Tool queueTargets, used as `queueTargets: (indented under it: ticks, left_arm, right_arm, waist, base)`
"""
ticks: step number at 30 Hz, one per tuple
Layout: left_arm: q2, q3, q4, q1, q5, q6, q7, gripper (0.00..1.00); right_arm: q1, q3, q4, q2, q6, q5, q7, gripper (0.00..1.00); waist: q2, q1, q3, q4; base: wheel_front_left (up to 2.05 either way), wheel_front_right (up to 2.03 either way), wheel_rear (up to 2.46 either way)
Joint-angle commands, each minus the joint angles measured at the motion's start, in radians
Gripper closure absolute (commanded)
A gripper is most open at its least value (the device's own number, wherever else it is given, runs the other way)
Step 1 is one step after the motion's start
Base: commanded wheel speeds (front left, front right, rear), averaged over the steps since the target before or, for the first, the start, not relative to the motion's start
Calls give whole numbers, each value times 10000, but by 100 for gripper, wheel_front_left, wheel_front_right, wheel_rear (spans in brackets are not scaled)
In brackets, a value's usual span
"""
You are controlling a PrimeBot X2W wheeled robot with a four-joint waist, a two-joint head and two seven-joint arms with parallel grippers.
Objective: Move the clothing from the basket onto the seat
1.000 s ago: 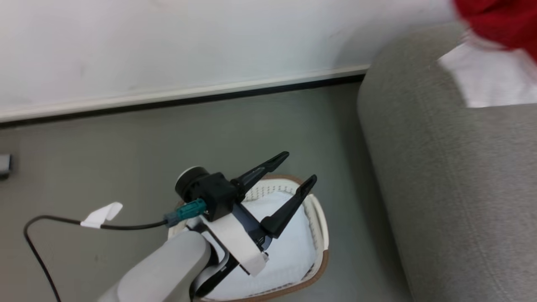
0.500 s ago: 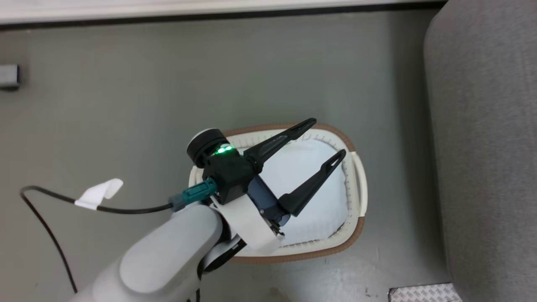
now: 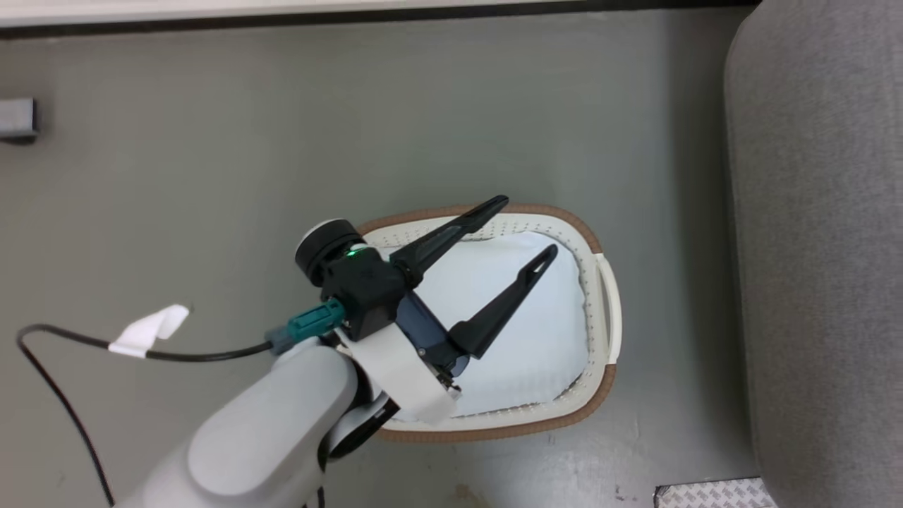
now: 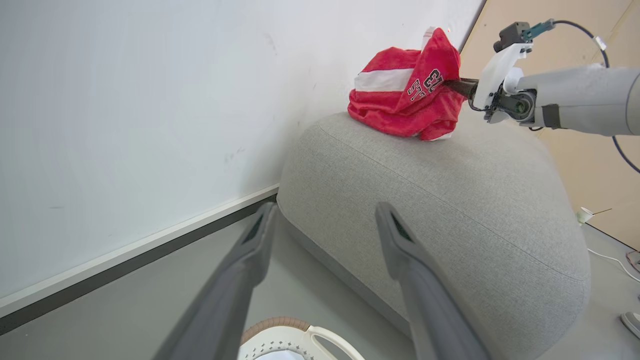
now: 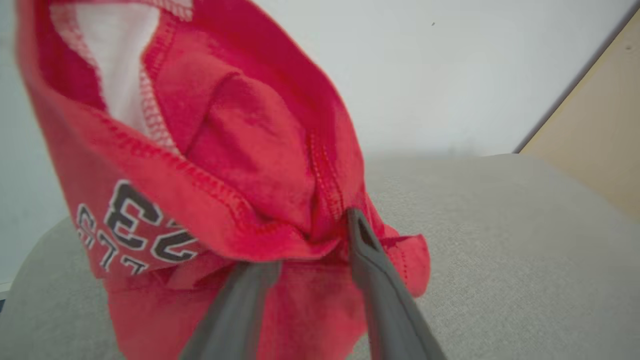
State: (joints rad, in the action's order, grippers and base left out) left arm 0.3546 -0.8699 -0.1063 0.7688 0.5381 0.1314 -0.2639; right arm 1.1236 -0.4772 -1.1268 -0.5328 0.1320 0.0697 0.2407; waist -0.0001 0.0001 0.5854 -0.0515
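The clothing, a red jersey (image 4: 400, 105) with a white band and dark lettering, lies bunched on the far top of the seat, a big grey sofa (image 4: 440, 190). My right gripper (image 4: 452, 85) reaches into it from the right. In the right wrist view the jersey (image 5: 225, 200) drapes over my right gripper (image 5: 315, 230), whose jaws stand parted with a red fold between them, above the sofa (image 5: 500, 240). My left gripper (image 3: 528, 226) hangs open and empty over the basket (image 3: 600, 395), which holds a pale cloth (image 3: 522, 331). The sofa (image 3: 818, 247) flanks the basket's right.
A white wall with a dark baseboard (image 4: 125, 265) runs behind the sofa. A black cable with a white tape tag (image 3: 148, 331) trails over the grey floor at the left. A patterned metal plate (image 3: 712, 494) lies near the sofa's front, and a small grey block (image 3: 15, 118) at far left.
The head camera has tilted down, so the basket now sits higher in view and the red jersey has left the picture. My left gripper stays open above the basket.
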Motion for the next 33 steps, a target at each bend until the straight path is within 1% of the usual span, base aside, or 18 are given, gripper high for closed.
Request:
queueTargets:
  ticks: [1,6,9,13,15,19,25,26,29,31,32,33]
  left_arm:
    - [61,92,-42,-200,110,-21,-6,0]
    - [69,448,-97,-703,192,-66,-5,0]
    - [41,751,-180,-1196,171,-145,-5,0]
    - [48,1269,-285,-1890,167,-283,-6,0]
    - [-31,1585,-281,-2293,135,-380,-6,0]
    - [-182,2257,-348,-3088,49,-596,-6,0]
    - [-544,3366,-552,-4256,-81,-920,-6,0]
    - [-599,3495,-565,-4466,-49,-880,-6,0]
    - [-760,4077,-624,-4998,-149,-1004,-6,0]
    - [-863,4570,-643,-5380,-253,-1181,-6,0]
    - [-949,4836,-665,-5595,-298,-1254,-6,0]
    - [-949,4836,-665,-5595,-298,-1254,-6,0]
  right_arm:
    - [-305,-250,156,225,-25,275,98,0]
    - [-1062,-923,775,1116,-25,824,218,0]
    - [-1730,-1068,1245,1484,-25,1036,255,0]
    - [-2570,-1076,2078,2027,-25,953,242,0]
    - [-3100,-932,2573,2337,-25,837,245,0]
    - [-4098,-532,3565,2693,-25,610,246,0]
    - [-5629,567,5077,3177,-25,240,234,0]
    - [-5872,774,5321,3236,-25,179,234,0]
    - [-6632,1211,6089,3559,-25,-50,234,0]
    - [-7205,1371,6647,3916,-25,-281,233,0]
    - [-7530,1608,6808,4070,-25,-330,231,0]
    - [-7530,1608,6808,4070,-25,-330,231,0]
  waist:
    - [1,-1,-279,-162]
    - [1,-1,-1041,-428]
    - [1,-1,-1667,-560]
    - [1,-1,-2400,-715]
    - [1,-1,-2799,-759]
    - [1,-1,-3543,-710]
    - [1,-1,-4620,-439]
    - [1,-1,-4747,-392]
    - [1,-1,-5158,-215]
    - [1,-1,-5421,-109]
    - [1,-1,-5510,-74]
    - [1,-1,-5510,-74]
  base:
    - [0,0,0]
    - [0,0,0]
    - [0,0,0]
    - [0,0,0]
    - [0,0,0]
    - [0,0,0]
    - [0,0,0]
    - [0,0,0]
    - [0,0,0]
    - [0,0,0]
    - [0,0,0]
    - [0,0,0]
